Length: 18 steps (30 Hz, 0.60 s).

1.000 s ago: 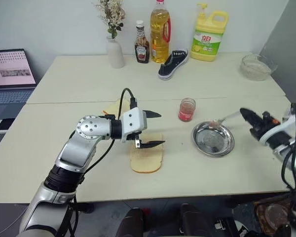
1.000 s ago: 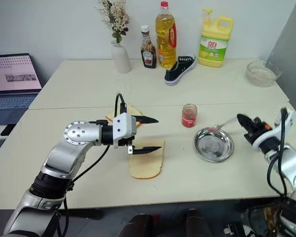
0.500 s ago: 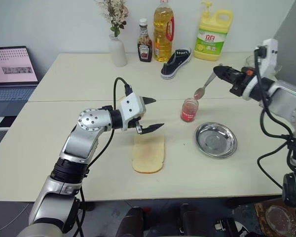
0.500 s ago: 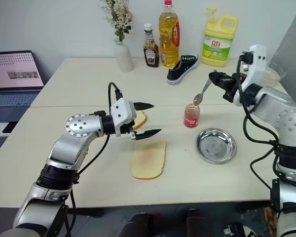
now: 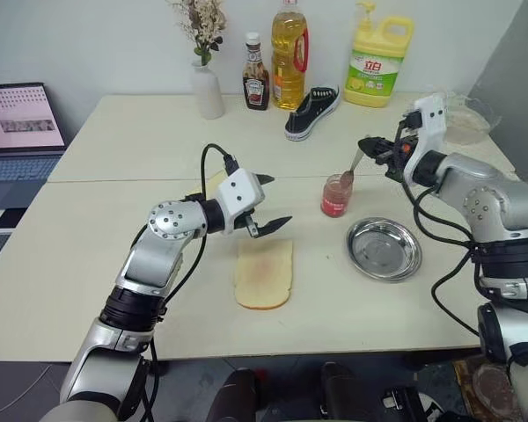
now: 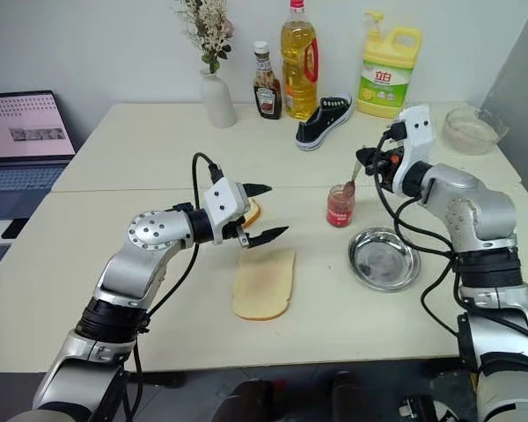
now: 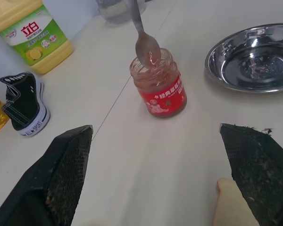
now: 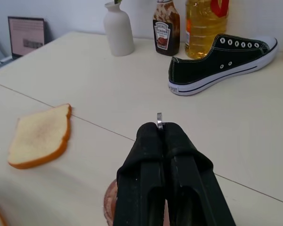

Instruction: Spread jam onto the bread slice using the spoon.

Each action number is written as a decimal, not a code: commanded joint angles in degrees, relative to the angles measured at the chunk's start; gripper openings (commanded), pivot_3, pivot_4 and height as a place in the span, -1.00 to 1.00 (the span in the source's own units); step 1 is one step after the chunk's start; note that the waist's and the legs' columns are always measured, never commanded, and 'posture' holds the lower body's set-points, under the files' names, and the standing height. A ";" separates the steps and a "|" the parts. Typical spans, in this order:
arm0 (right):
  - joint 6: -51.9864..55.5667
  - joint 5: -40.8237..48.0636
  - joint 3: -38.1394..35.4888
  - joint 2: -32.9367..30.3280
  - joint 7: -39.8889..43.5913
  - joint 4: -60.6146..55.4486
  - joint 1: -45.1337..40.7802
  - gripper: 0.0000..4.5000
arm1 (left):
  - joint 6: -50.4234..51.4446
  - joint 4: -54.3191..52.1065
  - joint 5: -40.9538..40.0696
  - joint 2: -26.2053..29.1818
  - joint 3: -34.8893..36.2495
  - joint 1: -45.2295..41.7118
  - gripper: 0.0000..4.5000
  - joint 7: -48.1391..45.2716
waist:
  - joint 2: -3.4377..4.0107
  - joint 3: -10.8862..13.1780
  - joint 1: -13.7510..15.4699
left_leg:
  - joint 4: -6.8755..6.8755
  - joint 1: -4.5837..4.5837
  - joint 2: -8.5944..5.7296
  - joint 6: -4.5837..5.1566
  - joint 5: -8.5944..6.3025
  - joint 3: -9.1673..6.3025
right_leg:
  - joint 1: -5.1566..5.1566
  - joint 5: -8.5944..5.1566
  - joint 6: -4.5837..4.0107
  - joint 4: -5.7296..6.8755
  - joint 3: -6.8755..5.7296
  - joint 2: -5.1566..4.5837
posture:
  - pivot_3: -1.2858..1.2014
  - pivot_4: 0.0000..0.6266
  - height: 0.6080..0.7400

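Note:
The bread slice (image 5: 264, 272) lies flat near the table's front, pale with a faintly pink centre. Just behind it my left gripper (image 5: 277, 200) hovers open and empty, pointing toward the jam jar (image 5: 334, 195), a small clear jar with a red label. My right gripper (image 5: 370, 145) is shut on the handle of the silver spoon (image 5: 352, 167). The spoon slants down, and its bowl (image 7: 147, 47), wet with reddish jam, sits at the jar's mouth (image 7: 151, 66). In the right wrist view the shut fingers (image 8: 153, 155) hide most of the spoon.
A round steel dish (image 5: 385, 249) sits right of the jar. A second, golden-crusted slice (image 8: 40, 136) lies behind my left gripper. Along the back stand a vase (image 5: 205, 88), ketchup bottle (image 5: 254, 83), oil bottle (image 5: 288, 53), detergent jug (image 5: 373, 57), black shoe (image 5: 311, 112) and glass bowl (image 5: 465, 119). A laptop (image 5: 18, 127) sits far left.
My right arm swung the spoon from over the steel dish up and leftward, then lowered its bowl to the jar's mouth. The left gripper stayed open, edging slightly toward the table's back.

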 commanded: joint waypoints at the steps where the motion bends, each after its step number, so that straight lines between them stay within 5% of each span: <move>1: -3.67 -3.95 0.94 1.61 1.44 -1.38 -0.44 -0.99 | -0.07 -1.96 0.06 0.14 0.63 -0.40 1.00 0.77 | 0.00 0.00 -0.01 | 0.00 -0.01 0.00 0.00 0.00 0.00 | -0.02 0.00 0.00 0.02 0.00 0.00 | 0.03 -0.52 1.00; 11: -13.85 -17.04 7.16 2.99 5.14 -0.09 3.13 -0.99 | 0.61 -2.70 -0.16 0.36 0.89 -0.60 1.00 1.04 | 0.00 0.00 0.00 | 0.01 -0.01 -0.04 -0.01 0.00 -0.02 | -0.04 0.00 0.00 0.06 0.00 -0.01 | 0.03 -0.52 1.00; 18: -11.07 -16.49 4.85 4.87 6.26 -0.58 4.59 -0.99 | 1.32 -3.43 -0.41 0.38 0.76 -0.34 1.00 1.22 | 0.00 0.00 0.00 | 0.01 0.02 -0.03 -0.02 0.01 -0.02 | -0.04 0.00 -0.01 0.08 0.00 0.00 | 0.03 -0.52 1.00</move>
